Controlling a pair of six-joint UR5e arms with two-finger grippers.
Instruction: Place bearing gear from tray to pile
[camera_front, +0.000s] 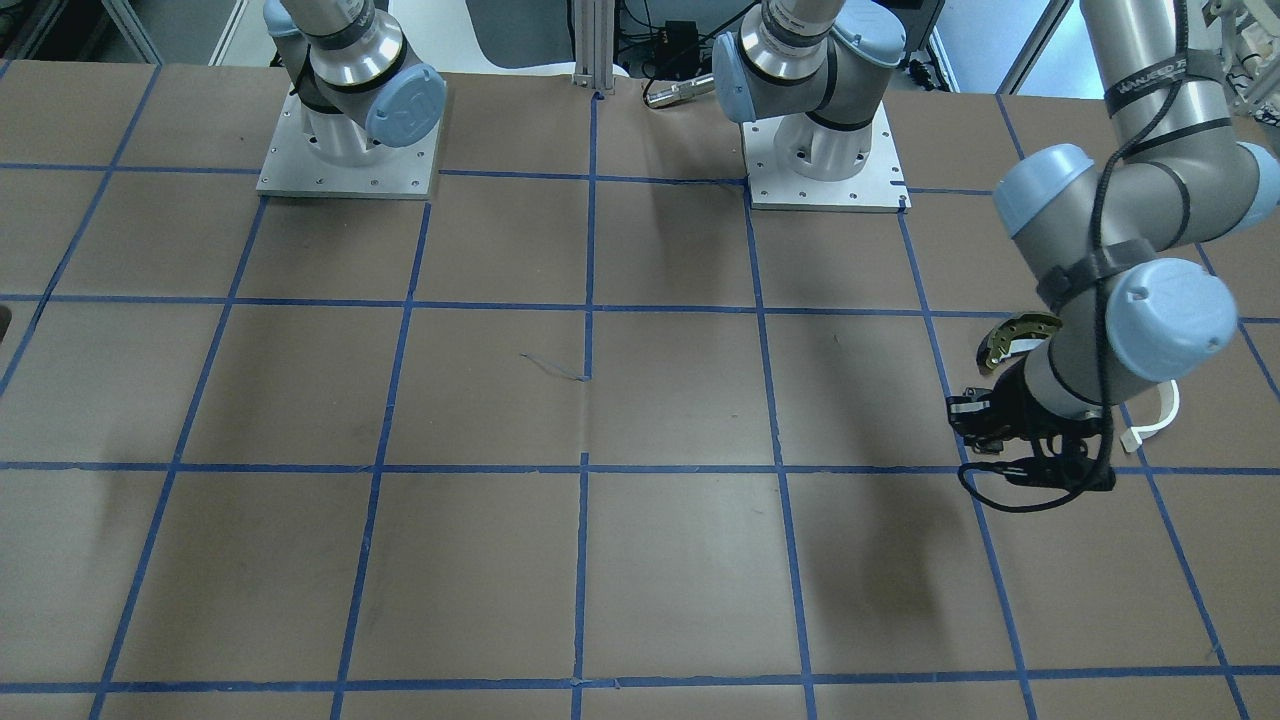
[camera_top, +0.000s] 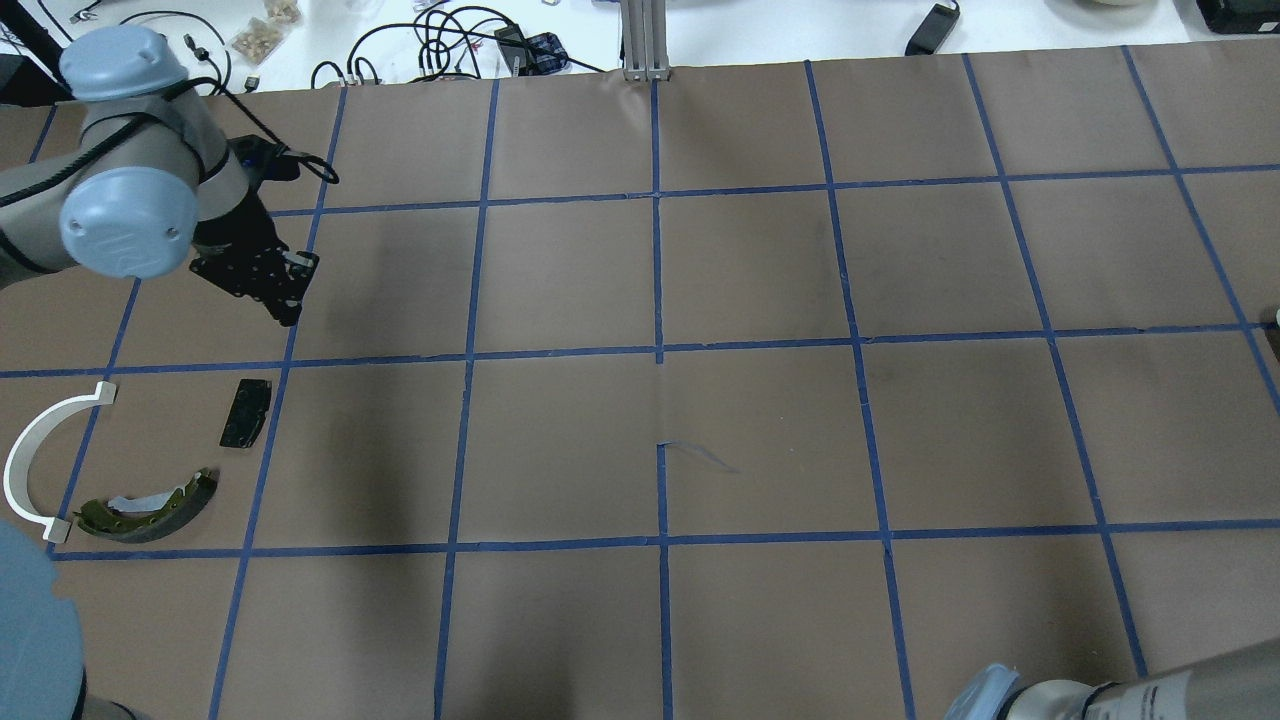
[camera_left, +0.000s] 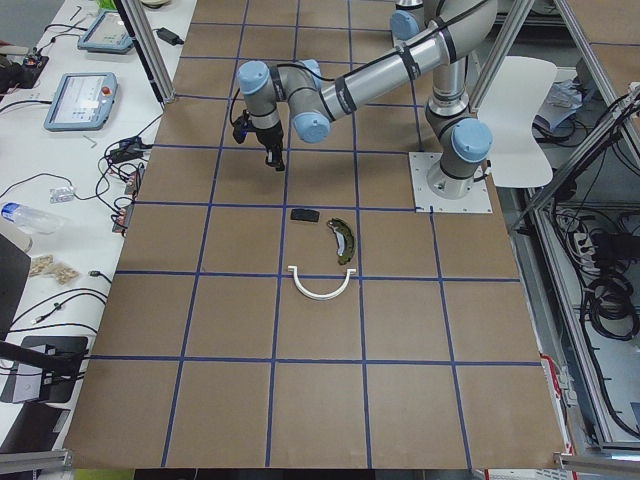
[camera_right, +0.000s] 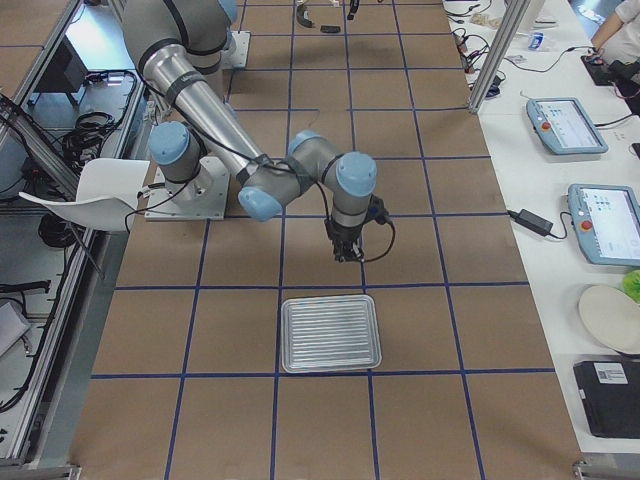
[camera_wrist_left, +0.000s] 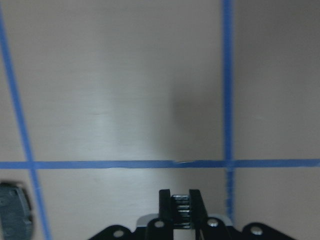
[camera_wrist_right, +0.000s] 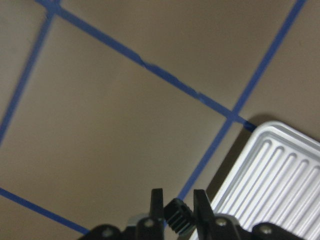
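My right gripper (camera_wrist_right: 176, 212) is shut on a small black toothed bearing gear (camera_wrist_right: 176, 218). It holds the gear above the table, just off a corner of the ribbed metal tray (camera_wrist_right: 272, 175), which looks empty in the exterior right view (camera_right: 330, 333). The pile lies at the far left end: an olive brake shoe (camera_top: 150, 505), a white plastic arc (camera_top: 35, 450) and a black pad (camera_top: 246, 412). My left gripper (camera_top: 287, 300) hovers beyond the pile, its jaws close together, with nothing from the pile in them.
The brown table surface (camera_top: 660, 400) carries a blue tape grid. The two arm bases (camera_front: 350, 150) stand at the robot side. Cables and tablets (camera_right: 565, 125) lie on the white bench beyond the table's far edge.
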